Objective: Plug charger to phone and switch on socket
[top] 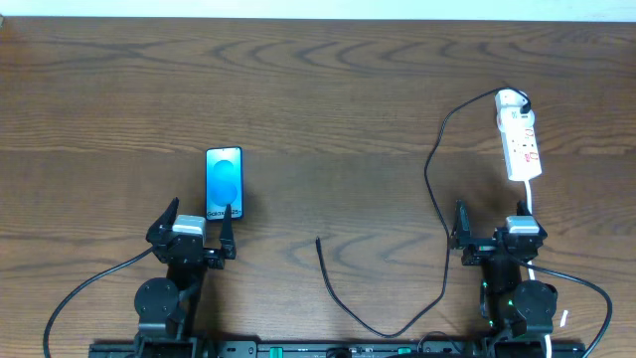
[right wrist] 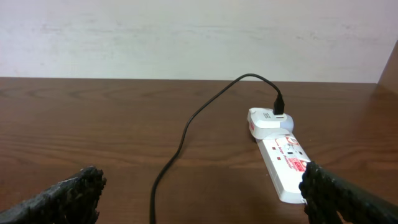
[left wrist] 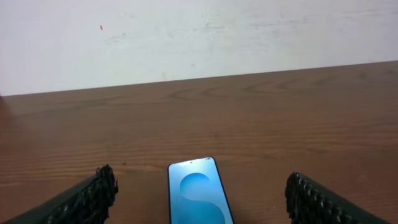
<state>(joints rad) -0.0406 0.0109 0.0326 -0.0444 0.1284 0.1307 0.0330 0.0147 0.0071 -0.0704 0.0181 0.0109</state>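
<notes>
Left gripper [top: 196, 223] gapes empty at the near end of the phone [top: 224, 183], right gripper [top: 500, 231] gapes empty facing the socket [top: 519, 139], each staged for its job, the charger [top: 442, 261] tip lying loose between them.

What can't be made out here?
- The phone port: the left wrist view crops its near end at the bottom edge; overhead, a finger of the left gripper overlaps that end.
- The socket switch positions: too small in the overhead and right wrist views.
- The charger tip: too small overhead; outside both wrist views.
</notes>
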